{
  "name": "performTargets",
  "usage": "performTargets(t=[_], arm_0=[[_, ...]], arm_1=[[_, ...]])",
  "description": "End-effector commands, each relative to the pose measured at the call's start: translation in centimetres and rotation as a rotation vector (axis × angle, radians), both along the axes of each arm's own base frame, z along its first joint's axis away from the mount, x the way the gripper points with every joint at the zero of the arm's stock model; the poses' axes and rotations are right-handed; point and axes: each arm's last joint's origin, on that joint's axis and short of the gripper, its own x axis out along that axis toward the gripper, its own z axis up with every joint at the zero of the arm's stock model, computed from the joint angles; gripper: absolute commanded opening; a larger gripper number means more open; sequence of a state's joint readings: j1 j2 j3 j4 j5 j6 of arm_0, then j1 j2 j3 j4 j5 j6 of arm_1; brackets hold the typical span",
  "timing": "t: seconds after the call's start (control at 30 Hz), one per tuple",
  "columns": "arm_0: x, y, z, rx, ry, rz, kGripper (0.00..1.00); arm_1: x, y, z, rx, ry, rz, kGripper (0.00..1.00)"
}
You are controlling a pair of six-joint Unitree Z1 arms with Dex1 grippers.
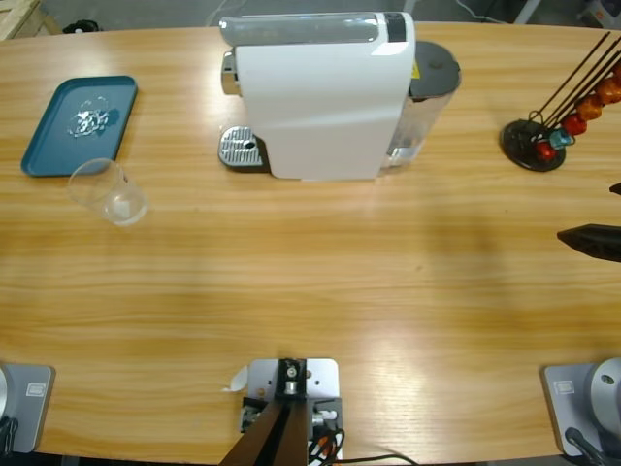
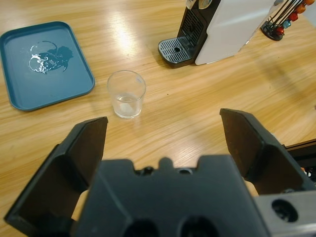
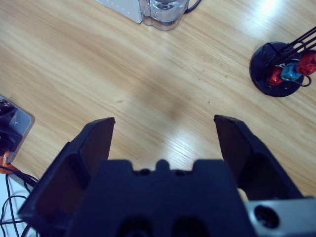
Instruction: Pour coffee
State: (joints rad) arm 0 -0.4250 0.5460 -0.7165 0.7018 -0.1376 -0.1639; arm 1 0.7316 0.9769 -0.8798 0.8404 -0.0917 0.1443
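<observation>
Jaws of the left gripper (image 2: 163, 140) stand wide apart, holding nothing, above bare table (image 1: 320, 262). Right gripper (image 3: 163, 136) likewise. Just beyond the left one, a clear tumbler (image 2: 126, 94) stands right of a teal tray (image 2: 29, 94); coffee machine (image 1: 325, 97) farther off.
</observation>
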Motion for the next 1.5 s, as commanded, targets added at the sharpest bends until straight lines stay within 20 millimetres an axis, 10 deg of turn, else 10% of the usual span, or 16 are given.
performTargets(t=[0.03,0.33,0.53,0.67,1.07,1.5], arm_0=[[-0.2,0.0,-1.0,-0.006,0.017,-0.011,1.0],[0.3,-0.2,-0.6,-0.004,0.033,-0.005,1.0],[8.4,-4.4,8.0,-0.156,0.182,0.017,1.0],[14.6,-7.9,9.7,-0.299,0.313,-0.019,0.982],[27.3,-13.6,4.9,-0.461,0.586,-0.064,0.895],[33.5,-16.4,2.5,-0.463,0.646,-0.102,0.907]], arm_1=[[-0.2,-0.2,-0.8,-0.007,0.021,0.011,0.904],[-0.2,-0.2,-0.8,-0.006,0.022,0.012,0.904],[0.0,0.2,-0.9,-0.003,0.044,0.024,0.904],[0.2,0.3,-1.0,-0.005,0.052,0.026,0.904],[-0.2,0.0,-0.8,0.008,0.04,0.026,0.904],[0.0,0.2,-0.9,0.002,0.052,0.028,0.9]])
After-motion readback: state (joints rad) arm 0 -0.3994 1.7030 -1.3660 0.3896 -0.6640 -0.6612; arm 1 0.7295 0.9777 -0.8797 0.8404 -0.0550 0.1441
